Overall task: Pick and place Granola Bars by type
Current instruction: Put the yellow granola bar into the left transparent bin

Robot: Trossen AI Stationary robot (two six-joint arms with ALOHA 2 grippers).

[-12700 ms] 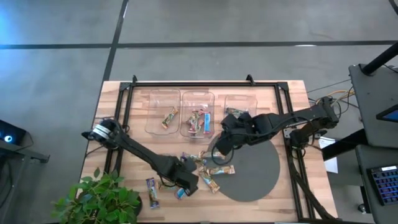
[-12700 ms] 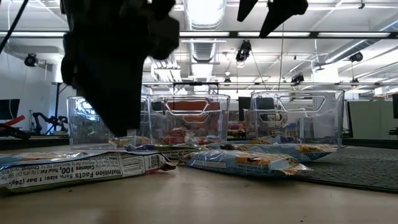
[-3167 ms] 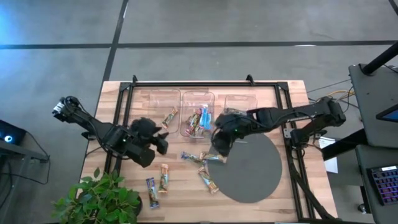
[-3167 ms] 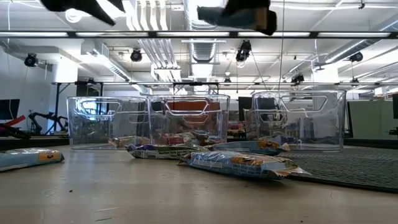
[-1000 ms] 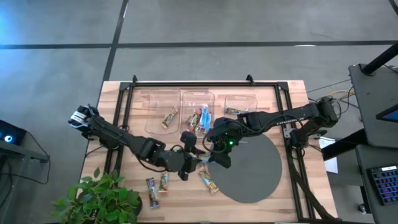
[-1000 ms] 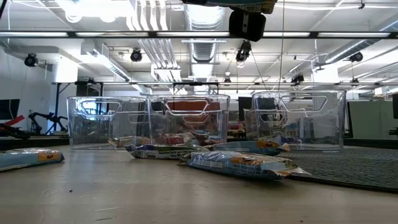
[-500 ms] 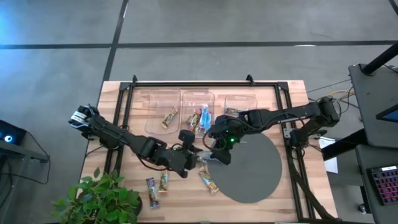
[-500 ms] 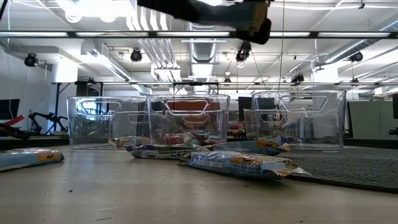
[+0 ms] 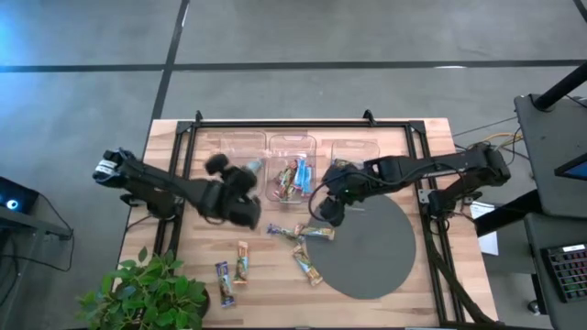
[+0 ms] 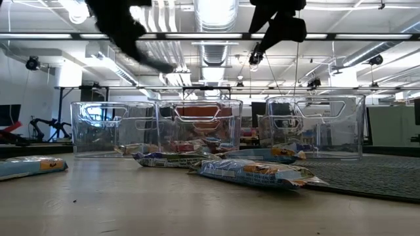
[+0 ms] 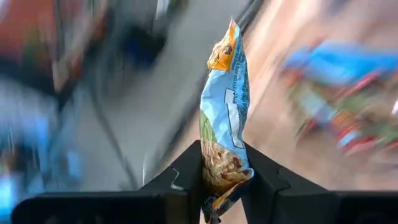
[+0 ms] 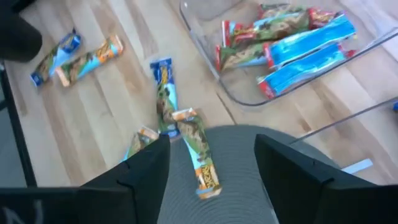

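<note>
My left gripper (image 11: 222,182) is shut on a light-blue and orange granola bar (image 11: 225,99), raised above the table near the left clear bin (image 9: 237,156). In the high view its arm is blurred, the gripper (image 9: 246,183) by that bin's near right corner. My right gripper (image 12: 211,168) is open and holds nothing, hovering (image 9: 326,209) over the far left edge of the dark round mat (image 9: 376,252). Loose bars lie flat on the table: a blue one (image 12: 165,93) and an orange one (image 12: 199,152) below it. The middle bin (image 9: 292,170) holds several bars. My left gripper pinches the bar's one end (image 11: 217,169) between its two fingers, which lie across the bar. The rest of the bar sticks out forward past the fingertips. It is lifted clear of the table.
A third clear bin (image 9: 353,154) stands at the far right of the row. Two bars (image 9: 241,259) (image 9: 223,275) lie near the table's front left, three more (image 9: 307,264) by the mat's left edge. A potted plant (image 9: 147,298) stands at the near left corner.
My left gripper has shut on a bar in the cluster at the table's middle, lifted it clear and swung fast toward the far left, to the left bin. My right gripper is less wide open than before and has barely moved.
</note>
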